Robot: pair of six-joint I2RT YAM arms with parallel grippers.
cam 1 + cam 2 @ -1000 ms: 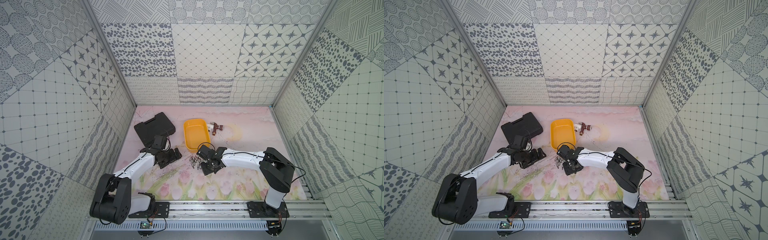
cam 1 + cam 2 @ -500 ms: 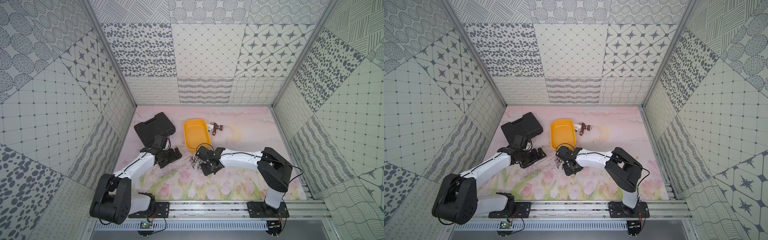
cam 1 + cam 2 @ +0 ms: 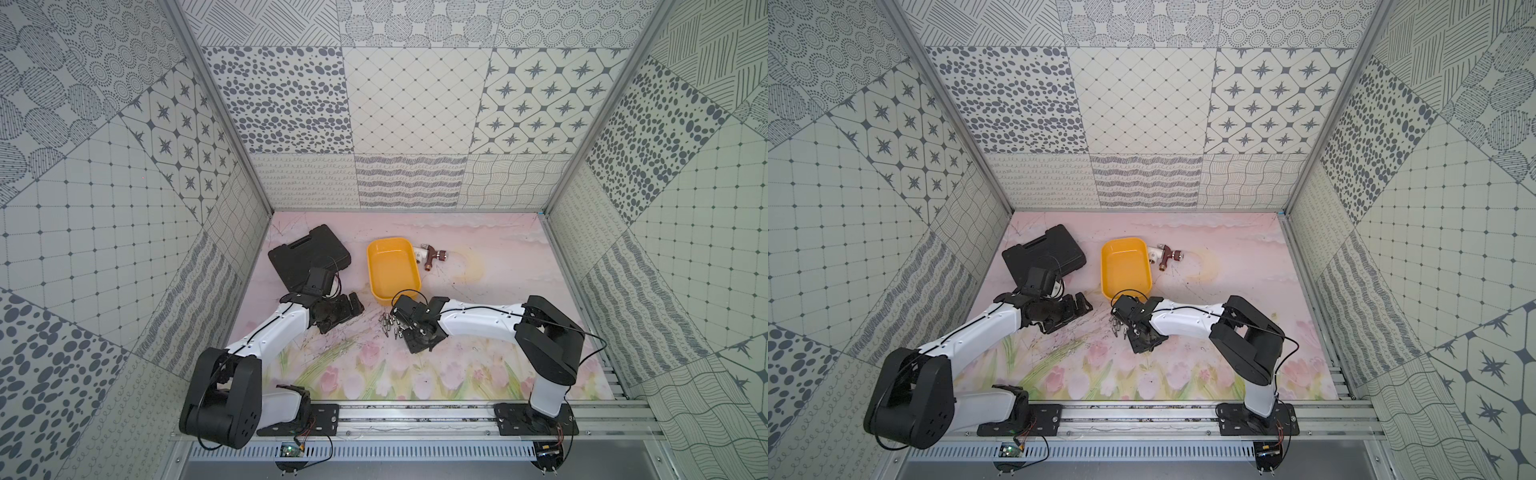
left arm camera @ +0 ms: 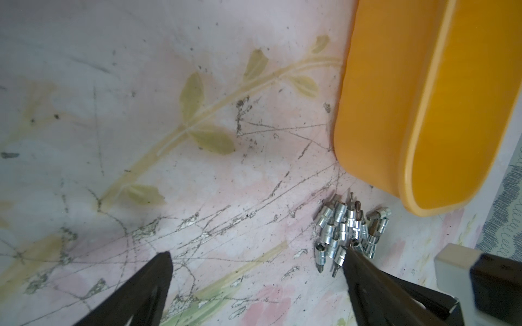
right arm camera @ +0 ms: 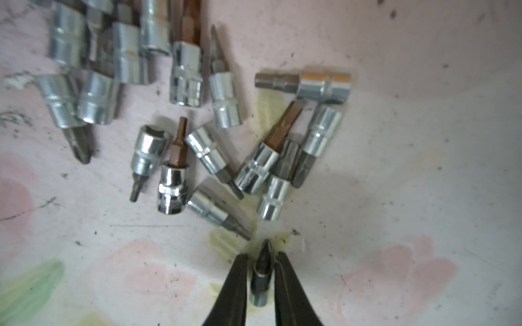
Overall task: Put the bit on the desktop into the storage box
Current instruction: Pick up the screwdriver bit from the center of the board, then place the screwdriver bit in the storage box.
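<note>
since the earlier frame the right gripper point(image 5: 262, 255) has narrowed its black fingers onto one small chrome bit with a dark cross tip point(image 5: 260, 285), lying on the pale pink flowered desktop point(image 3: 478, 361) beside the pile of chrome bits point(image 3: 388, 325). this looks like the grasp step. the left gripper point(image 4: 258, 251) stands wide open, empty. next should come a straight lift toward the near shallow yellow plastic storage box point(image 3: 392, 266).

We see chrome socket bits point(image 4: 350, 231) clustered on the scuffed pink floral worktop point(image 4: 141, 56), just beside the shallow yellow storage box point(image 4: 381, 98); one bit point(image 5: 260, 282) sits pinched in our right hand point(image 5: 262, 255).
</note>
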